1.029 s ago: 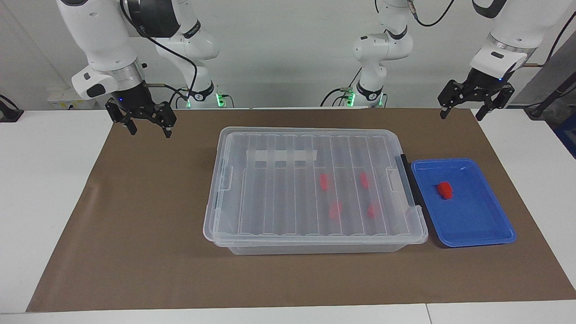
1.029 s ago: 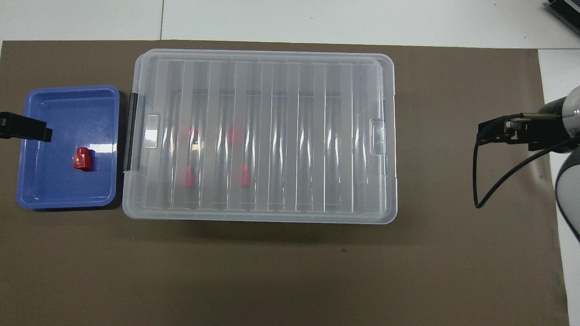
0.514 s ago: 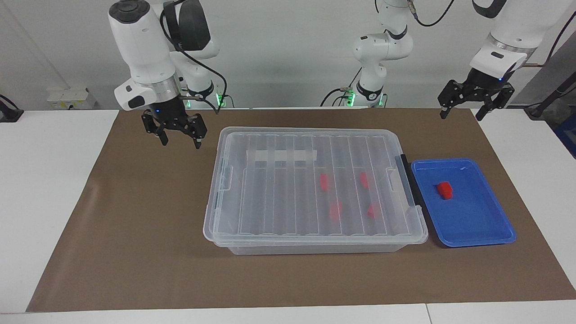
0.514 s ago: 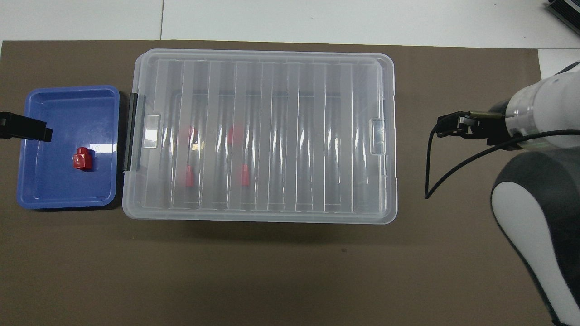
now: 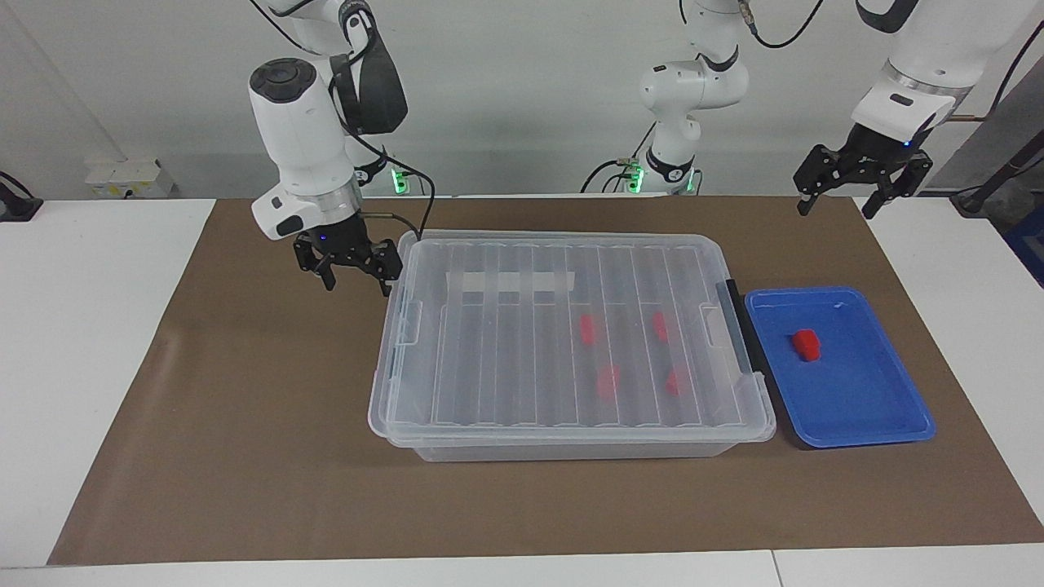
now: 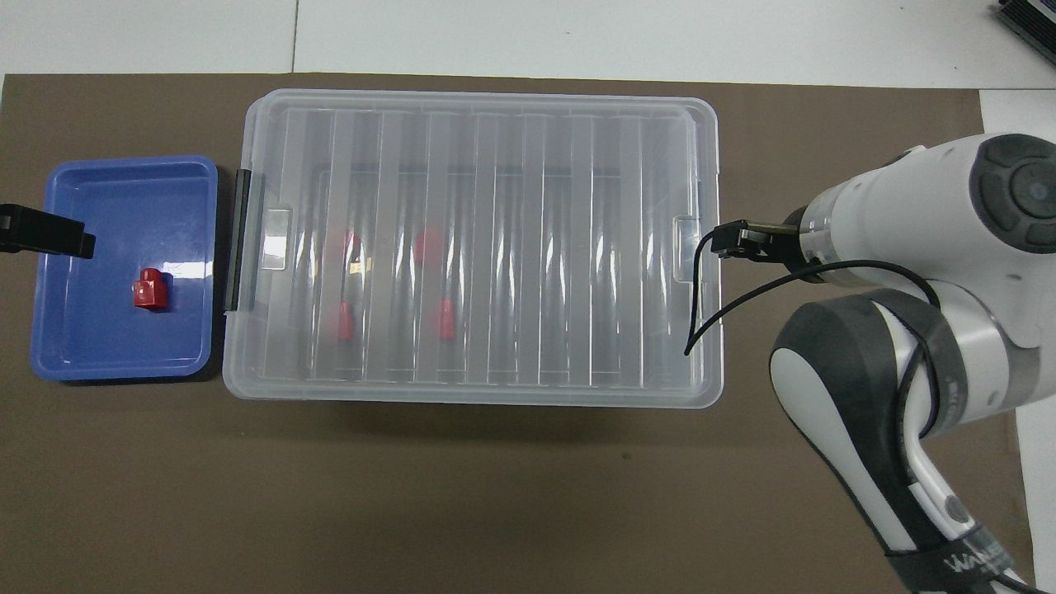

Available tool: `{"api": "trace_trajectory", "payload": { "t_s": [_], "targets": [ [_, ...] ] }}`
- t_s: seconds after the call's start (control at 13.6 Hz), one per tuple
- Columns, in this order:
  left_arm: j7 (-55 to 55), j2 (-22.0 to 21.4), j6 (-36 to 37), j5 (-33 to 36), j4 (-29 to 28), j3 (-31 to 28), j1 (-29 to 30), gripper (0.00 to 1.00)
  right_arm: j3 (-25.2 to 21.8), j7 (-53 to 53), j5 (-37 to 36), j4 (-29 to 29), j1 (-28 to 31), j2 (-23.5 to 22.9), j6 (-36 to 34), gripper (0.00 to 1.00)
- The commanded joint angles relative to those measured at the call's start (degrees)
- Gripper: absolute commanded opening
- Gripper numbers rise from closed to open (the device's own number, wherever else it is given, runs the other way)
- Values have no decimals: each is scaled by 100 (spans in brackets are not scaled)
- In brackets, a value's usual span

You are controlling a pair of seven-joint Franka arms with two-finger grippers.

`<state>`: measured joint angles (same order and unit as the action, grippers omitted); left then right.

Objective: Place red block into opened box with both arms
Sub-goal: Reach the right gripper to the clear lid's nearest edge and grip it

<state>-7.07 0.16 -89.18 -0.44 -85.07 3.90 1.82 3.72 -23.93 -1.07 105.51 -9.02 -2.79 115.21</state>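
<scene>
Facing view: the right tool (image 5: 356,280) hangs released just beside the box (image 5: 571,342) at its unlatched end, lid on. The left tool (image 5: 842,202) waits released, raised over the mat (image 5: 245,408) near the tray (image 5: 856,408) that holds the block (image 5: 807,345).

Four red blocks (image 5: 608,381) show only as smeared shapes through the ribbed lid (image 6: 483,165) of the box (image 5: 571,447). In the overhead view the left gripper (image 6: 41,233) is cut off by the edge, and the right gripper shows beside its own wrist (image 6: 874,214).
</scene>
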Motion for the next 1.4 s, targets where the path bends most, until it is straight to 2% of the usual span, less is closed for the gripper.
{"api": "trace_trajectory", "payload": {
  "t_s": [0.0, 0.29, 0.66, 1.32],
  "targets": [
    [-13, -95, 42, -35, -106, 32, 64, 100, 6, -147, -34, 66, -21, -108, 203, 100],
    [-13, -95, 42, -35, -106, 32, 64, 100, 6, -165, -42, 171, -153, -275, 458, 100],
    [-13, -95, 42, -35, -106, 32, 64, 100, -3, -112, -43, 198, -179, -310, 459, 99],
    [-13, -95, 42, -35, -106, 32, 64, 100, -3, 713, -69, 224, 198, -310, 459, 99]
  ]
}}
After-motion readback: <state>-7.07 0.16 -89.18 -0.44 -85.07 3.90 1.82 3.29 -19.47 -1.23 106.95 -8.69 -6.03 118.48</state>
